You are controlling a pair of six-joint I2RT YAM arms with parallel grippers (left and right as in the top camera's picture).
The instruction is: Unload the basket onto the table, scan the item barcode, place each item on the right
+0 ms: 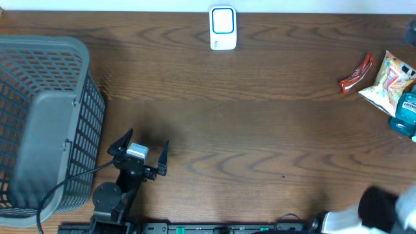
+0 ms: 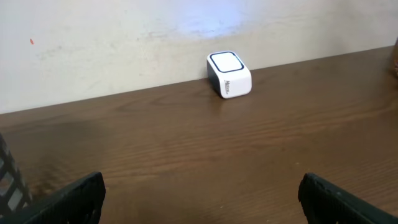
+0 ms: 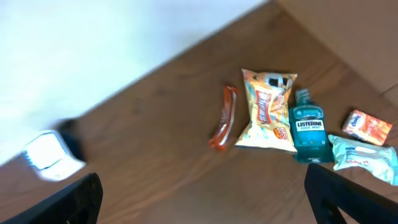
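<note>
A dark brown wood-grain tabletop [image 1: 260, 130] fills nearly the whole overhead view, its grain running in long wavy bands from side to side, with a dull, even sheen. Along its far edge stands an off-white wall [image 2: 124, 43], plain and slightly smudged, meeting the wood in a straight line. A small red mark [image 2: 31, 42] sits on the wall toward the left. Higher up, a bright patch [image 2: 205, 18] of cool light glares on the paint. In the right wrist view the wall is washed out and blurred. Beyond the tabletop's far right edge lies a lighter brown surface [image 3: 360, 37]; what it is cannot be told.
</note>
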